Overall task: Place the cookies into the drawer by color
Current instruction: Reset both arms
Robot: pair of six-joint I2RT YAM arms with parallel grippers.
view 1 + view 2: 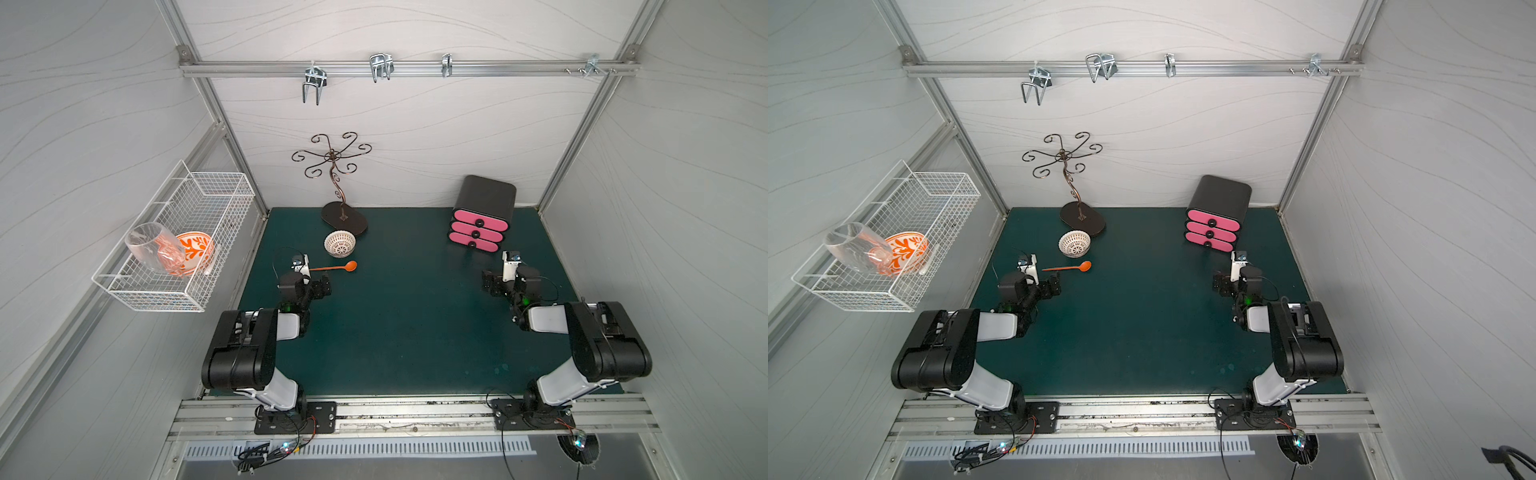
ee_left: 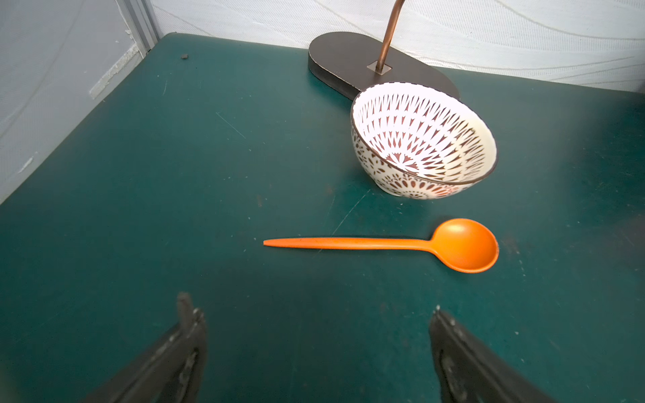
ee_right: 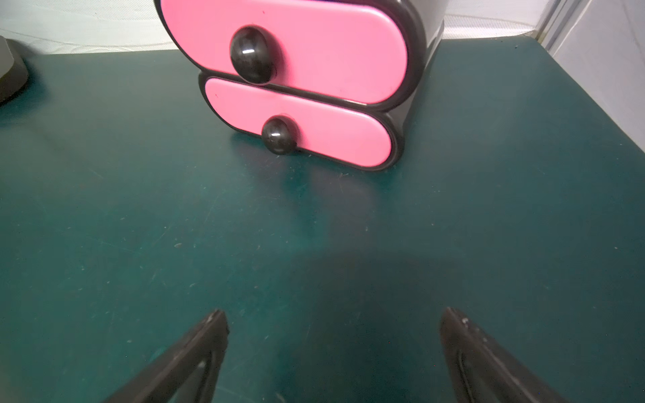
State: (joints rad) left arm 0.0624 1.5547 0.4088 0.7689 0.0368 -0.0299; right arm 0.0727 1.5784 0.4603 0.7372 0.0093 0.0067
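Three pink drawer fronts, every one shut as far as I can see. That's the drawer unit (image 1: 484,195), a black-cased box standing far right on the green mat (image 1: 407,340), close to the back wall (image 1: 415,137). My right gripper (image 3: 331,314) sits low over the mat in front of it, well short of the black knobs (image 3: 279,135), fingers spread wide with only bare mat between them.

Over on the other side, my left gripper (image 2: 314,314) is just as wide apart and holds nothing. An orange spoon (image 2: 384,244) lies flat just ahead of it, handle tip toward my arm, scoop toward the middle of the mat. Beyond that is a patterned bowl (image 2: 419,139), right up against the dark oval base of the metal stand (image 1: 332,166) (touching or not, I cannot tell). The stand's thin stem rises to a ring of curled hooks.

The room is white, wavy-lined panels on three sides, with aluminium posts in the corners. A rail (image 1: 519,66) crosses the back wall high up, with metal hooks (image 1: 313,85) hanging off it. On the left wall is a white wire basket (image 1: 216,187), holding a clear glass (image 1: 147,245) tipped on its side and an orange-and-white bowl (image 1: 197,249) beside it. At the near edge, both my arm bases are bolted to an aluminium track (image 1: 395,411).
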